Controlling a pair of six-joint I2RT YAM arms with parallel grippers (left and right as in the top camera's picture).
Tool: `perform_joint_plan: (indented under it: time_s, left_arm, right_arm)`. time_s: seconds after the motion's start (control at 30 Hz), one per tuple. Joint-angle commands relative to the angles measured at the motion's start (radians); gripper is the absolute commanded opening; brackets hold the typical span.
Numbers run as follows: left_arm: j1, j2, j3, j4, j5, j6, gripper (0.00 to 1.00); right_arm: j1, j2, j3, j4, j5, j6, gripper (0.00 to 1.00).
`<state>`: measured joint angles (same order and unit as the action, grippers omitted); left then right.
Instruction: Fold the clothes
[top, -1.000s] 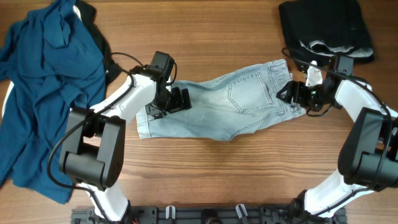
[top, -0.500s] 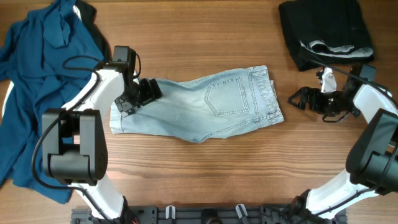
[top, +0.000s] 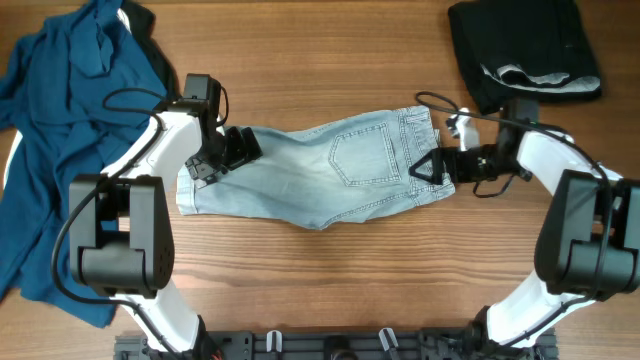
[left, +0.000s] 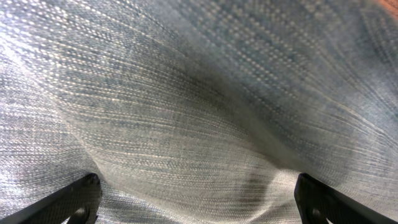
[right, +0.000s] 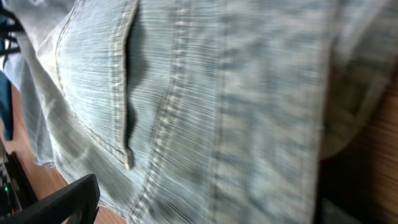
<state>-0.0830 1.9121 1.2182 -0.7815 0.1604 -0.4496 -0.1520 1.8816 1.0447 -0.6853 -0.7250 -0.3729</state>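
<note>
Both spread wide, left gripper (top: 232, 150) and right gripper (top: 428, 166) touch shorts (top: 335, 190).

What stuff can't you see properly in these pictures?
Blue shirt: overhead, cut off by the left edge.
Black clothes: overhead, cut off by the top edge.
Dark garment: overhead, mostly buried under the blue shirt.
Denim shorts: blurred in the right wrist view; the left wrist view shows only close-up weave.
Left gripper: left wrist view, fingers cut off by the bottom edge.
</note>
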Motion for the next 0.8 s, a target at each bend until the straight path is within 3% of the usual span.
perform_joint_plan:
  time_s: [0.0,0.1,0.17,0.27,0.33,0.5,0.6,0.77]
  left_arm:
    - [0.005,0.035,-0.01,-0.003,-0.039,0.024,1.0]
    - [0.005,0.035,-0.01,-0.01,-0.039,0.024,1.0]
    - [0.005,0.035,-0.01,-0.018,-0.039,0.024,1.0]
    - [0.005,0.035,-0.01,-0.02,-0.039,0.024,1.0]
    - [0.001,0.035,-0.01,-0.019,-0.039,0.023,1.0]
    - [-0.015,0.035,-0.01,-0.019,-0.039,0.023,1.0]
    - [-0.03,0.035,-0.01,-0.019,-0.034,0.024,1.0]
    - [-0.033,0.0,0.018,-0.108,0.103,0.048,1.0]
  right_arm:
    - [0.042,0.047,-0.024,0.016,-0.002,0.014,0.89]
    - [0.042,0.047,-0.024,0.043,-0.002,0.054,0.7]
    - [0.042,0.047,-0.024,0.048,-0.002,0.063,0.45]
    - [0.042,0.047,-0.024,0.045,-0.003,0.063,0.45]
    - [0.042,0.047,-0.024,0.045,-0.003,0.064,0.3]
    - [0.043,0.047,-0.024,0.049,-0.014,0.088,0.04]
    - [0.042,0.046,-0.024,0.052,-0.001,0.089,0.04]
    - [-0.014,-0.008,0.082,-0.028,0.193,0.194,0.04]
